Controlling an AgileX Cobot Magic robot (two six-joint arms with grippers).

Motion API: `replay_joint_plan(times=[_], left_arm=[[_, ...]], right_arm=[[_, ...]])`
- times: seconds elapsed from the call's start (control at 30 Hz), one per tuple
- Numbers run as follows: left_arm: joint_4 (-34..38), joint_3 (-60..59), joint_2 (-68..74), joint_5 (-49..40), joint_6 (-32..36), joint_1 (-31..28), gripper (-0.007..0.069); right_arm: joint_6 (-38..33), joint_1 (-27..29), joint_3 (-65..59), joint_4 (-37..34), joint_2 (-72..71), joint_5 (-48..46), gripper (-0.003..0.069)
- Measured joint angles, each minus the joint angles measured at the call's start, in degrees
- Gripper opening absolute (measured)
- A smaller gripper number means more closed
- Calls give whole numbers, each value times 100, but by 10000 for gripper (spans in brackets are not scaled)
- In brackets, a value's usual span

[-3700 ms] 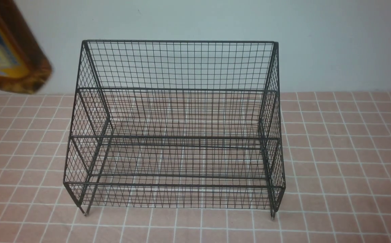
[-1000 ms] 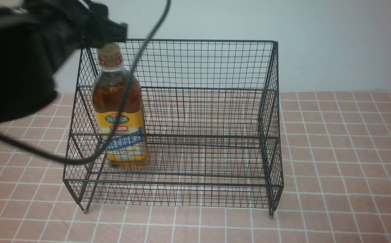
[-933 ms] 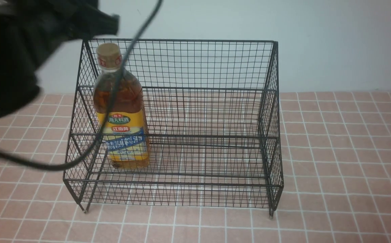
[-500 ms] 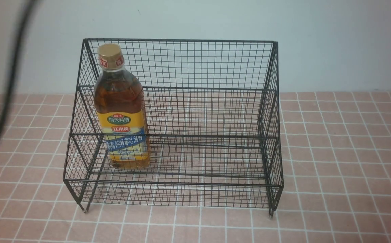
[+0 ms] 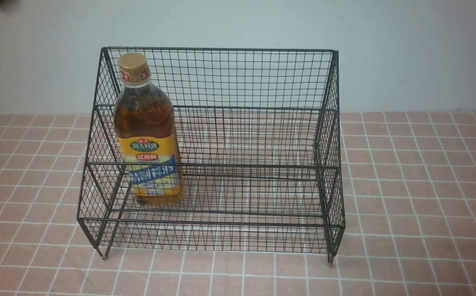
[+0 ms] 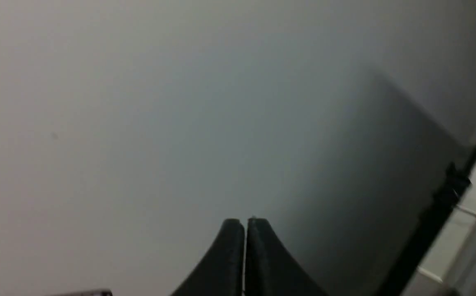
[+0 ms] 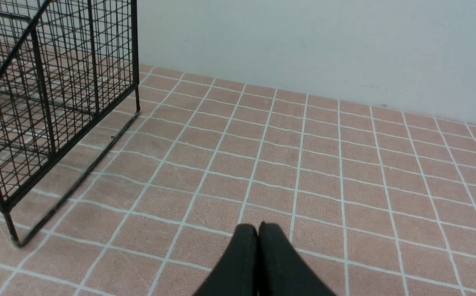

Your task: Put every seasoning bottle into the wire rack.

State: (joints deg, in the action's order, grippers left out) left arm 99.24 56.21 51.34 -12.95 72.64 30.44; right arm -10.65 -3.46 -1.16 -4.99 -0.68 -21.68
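Observation:
The seasoning bottle (image 5: 147, 131) stands upright in the left part of the black wire rack (image 5: 262, 78), on its middle tier, gold cap level with the top of the rack's back. No gripper touches it. My left gripper (image 6: 245, 222) is shut and empty, facing a plain grey wall, out of the front view. My right gripper (image 7: 258, 227) is shut and empty, low over the tiled cloth to the right of the rack's right side (image 7: 36, 102).
A pink tiled cloth (image 5: 419, 185) covers the table around the rack. A pale wall (image 5: 406, 53) stands close behind it. A dark upright edge (image 6: 439, 213) shows in the left wrist view.
The left arm carried the bottle in from the upper left, set it in the rack's left part, let go and withdrew up and left out of the front view.

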Motion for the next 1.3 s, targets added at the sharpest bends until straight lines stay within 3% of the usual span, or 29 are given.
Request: replay_joint_plan(times=[0.17,0.37,0.43,0.5,0.53,0.7,0.83,1.0,1.3], left_arm=[[-395,-476,5,-809,-254,0,-7],[-1923,-539,-1,-1589,-1980,0,-7],[-2952,-539,-1,-1933,-3005,0,-7],[-3549,-539,-1,-2185,-3578,0,-7],[-4747,-539,-1,-2597,-4647,0,-7],[-7444,-539,-45,-3271,-6510,-168,-6],[-9153,-550,-327,-3485,-7695,-572,-6],[-10127,-550,-852,-3526,-8627,-1108,-3],[-10160,-550,-1679,-3627,-8783,-1246,-3]], right_arm=[[0,0,0,0,0,0,-14],[0,0,0,0,0,0,-14],[0,0,0,0,0,0,-14],[0,0,0,0,0,0,-14],[0,0,0,0,0,0,-14],[0,0,0,0,0,0,-14],[0,0,0,0,0,0,-14],[0,0,0,0,0,0,-14],[0,0,0,0,0,0,-14]])
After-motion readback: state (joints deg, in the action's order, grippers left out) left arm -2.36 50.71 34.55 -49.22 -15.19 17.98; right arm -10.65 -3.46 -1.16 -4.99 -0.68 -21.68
